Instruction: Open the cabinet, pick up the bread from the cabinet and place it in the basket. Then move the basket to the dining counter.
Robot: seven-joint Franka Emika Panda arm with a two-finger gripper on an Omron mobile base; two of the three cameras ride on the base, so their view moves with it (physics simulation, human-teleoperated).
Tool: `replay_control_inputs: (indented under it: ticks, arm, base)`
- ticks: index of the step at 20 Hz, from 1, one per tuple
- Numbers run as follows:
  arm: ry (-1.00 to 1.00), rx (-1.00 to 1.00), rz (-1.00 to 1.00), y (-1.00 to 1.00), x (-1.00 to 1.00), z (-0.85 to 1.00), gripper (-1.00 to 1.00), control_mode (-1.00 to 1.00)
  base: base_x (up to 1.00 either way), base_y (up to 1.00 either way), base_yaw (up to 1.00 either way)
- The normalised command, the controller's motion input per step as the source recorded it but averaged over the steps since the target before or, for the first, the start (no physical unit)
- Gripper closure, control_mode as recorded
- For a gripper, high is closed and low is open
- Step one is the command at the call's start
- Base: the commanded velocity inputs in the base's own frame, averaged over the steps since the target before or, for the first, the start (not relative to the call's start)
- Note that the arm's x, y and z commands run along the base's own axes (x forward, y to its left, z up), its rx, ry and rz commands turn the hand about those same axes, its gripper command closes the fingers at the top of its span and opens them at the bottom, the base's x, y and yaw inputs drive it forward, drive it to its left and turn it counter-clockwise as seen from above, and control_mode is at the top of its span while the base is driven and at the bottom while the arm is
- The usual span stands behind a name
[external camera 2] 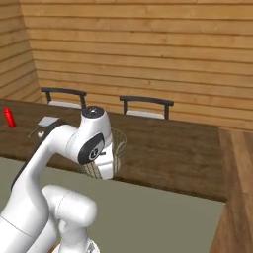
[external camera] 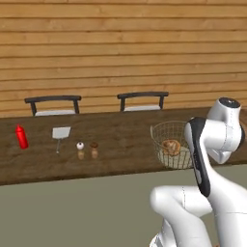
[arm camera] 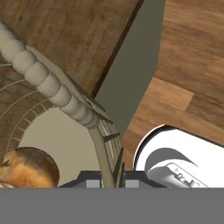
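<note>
The round wire-mesh basket point(external camera: 163, 133) hangs from my gripper near the front edge of the dining counter point(external camera: 116, 137), partly behind my forearm. In it lies the bread point(external camera: 171, 146), a small light-brown roll. In the hand view my gripper point(arm camera: 109, 178) is shut on the basket's rim wire, which runs up between the two fingertips. The basket's thick beaded rim point(arm camera: 48, 81) curves off to the upper left. The bread point(arm camera: 26, 168) rests on the pale bottom at the lower left. From the right base view the basket point(external camera 2: 119, 143) peeks out behind my arm. The cabinet is out of view.
On the counter's left part stand a red bottle point(external camera: 21, 137), a flat white spatula point(external camera: 61, 133) and two small shakers point(external camera: 87, 150). Two dark chairs point(external camera: 53, 104) point(external camera: 143, 100) stand behind the counter, against a wooden plank wall. A plain grey surface point(arm camera: 192, 65) lies below the counter's edge.
</note>
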Motion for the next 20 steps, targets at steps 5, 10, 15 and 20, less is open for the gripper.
replay_control_inputs:
  ticks: [5,10,15,20]
  arm:
    - [0.0,0.0,0.0,0.0,0.0,0.0,1.0,1.0]
    - [0.0,0.0,0.0,0.0,0.0,0.0,1.0,1.0]
    - [0.0,0.0,0.02,-0.04,0.07,0.0,1.0,-1.0]
    - [0.0,0.0,0.04,0.0,0.81,-0.11,1.0,-1.0]
  base:
    - [0.42,-0.39,0.06]
    - [0.54,-0.23,0.05]
    - [0.14,-0.09,0.02]
    - [0.0,0.0,0.0]
